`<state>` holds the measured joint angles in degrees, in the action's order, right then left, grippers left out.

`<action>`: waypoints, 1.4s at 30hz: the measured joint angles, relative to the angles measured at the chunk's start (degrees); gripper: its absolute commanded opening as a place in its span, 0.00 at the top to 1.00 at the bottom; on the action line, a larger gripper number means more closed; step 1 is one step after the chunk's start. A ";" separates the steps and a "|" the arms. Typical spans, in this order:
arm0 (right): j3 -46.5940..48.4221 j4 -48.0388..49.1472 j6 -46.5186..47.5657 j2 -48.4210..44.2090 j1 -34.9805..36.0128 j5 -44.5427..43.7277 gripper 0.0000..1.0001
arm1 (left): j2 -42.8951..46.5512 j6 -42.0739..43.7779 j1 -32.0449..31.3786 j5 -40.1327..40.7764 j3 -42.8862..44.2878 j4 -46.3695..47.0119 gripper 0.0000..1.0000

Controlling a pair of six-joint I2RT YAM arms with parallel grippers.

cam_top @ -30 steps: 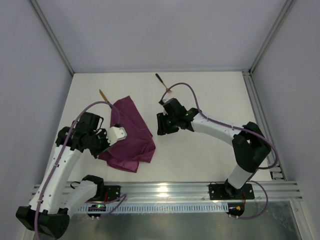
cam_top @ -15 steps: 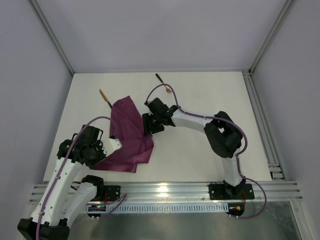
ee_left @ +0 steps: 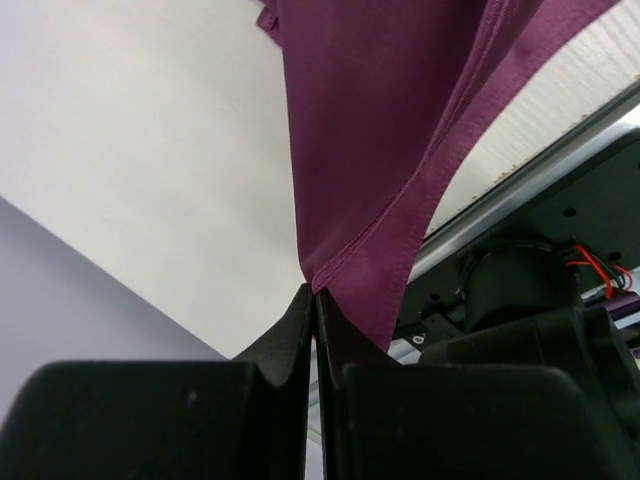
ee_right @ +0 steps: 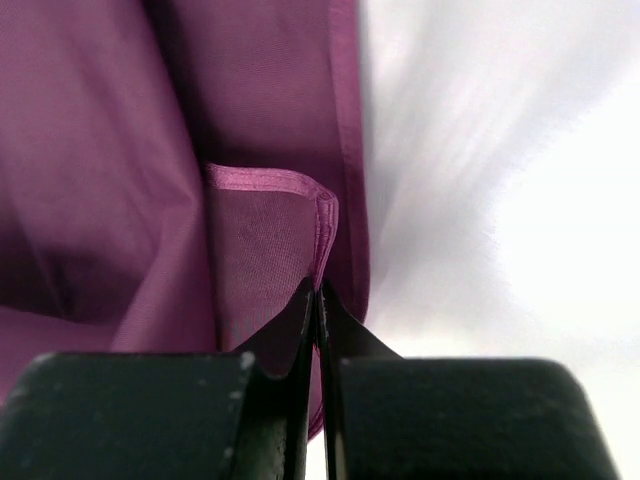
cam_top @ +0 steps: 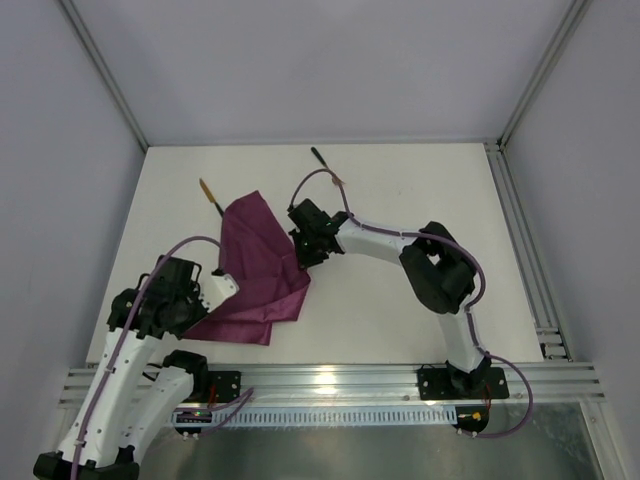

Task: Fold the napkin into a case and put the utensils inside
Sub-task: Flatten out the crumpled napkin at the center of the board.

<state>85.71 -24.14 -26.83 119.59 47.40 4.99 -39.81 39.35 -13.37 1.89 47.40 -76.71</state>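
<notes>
Napkin (cam_top: 258,268) clamped at its hems by left tool (ee_left: 314,298) and right tool (ee_right: 316,290); best drawn apart evenly, taut, low over counter (cam_top: 400,190).

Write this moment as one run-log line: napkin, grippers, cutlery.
napkin: rumpled, no case yet | left gripper: shut on napkin | right gripper: shut on napkin | one utensil: beside napkin | other utensil: farther back, loose

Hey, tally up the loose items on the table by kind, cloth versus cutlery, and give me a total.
napkin: 1
utensils: 2, one at the napkin's far corner, the other farther back
Total: 3
</notes>
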 measured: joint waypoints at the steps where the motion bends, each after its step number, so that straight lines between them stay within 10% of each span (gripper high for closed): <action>1: 0.00 -0.87 0.09 -0.57 -0.04 -1.51 0.96 | 0.24 -0.44 0.00 0.87 0.02 0.37 1.00; 11: -1.09 -8.70 2.27 -26.93 -8.57 -13.77 0.96 | -8.98 -5.92 0.00 7.72 14.49 9.14 1.00; 25: -5.77 -19.91 0.37 -63.63 -11.08 -16.90 0.96 | -17.64 -8.83 -0.22 -11.72 43.21 6.62 1.00; 32: 5.09 -16.59 1.27 -42.84 -21.99 -7.76 0.96 | -31.45 -12.02 0.26 -3.69 44.81 14.32 1.00; 38: 45.62 -17.75 3.04 -10.05 -27.82 -6.97 0.96 | -54.36 -15.78 3.63 1.03 67.98 20.94 1.00; 42: 51.93 -13.03 1.05 -8.11 -30.73 -4.83 0.96 | -59.08 -17.64 5.51 1.57 80.81 27.30 1.00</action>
<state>137.64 -37.17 -25.78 111.48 16.67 0.16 -98.89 21.71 -7.86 3.46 128.20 -49.41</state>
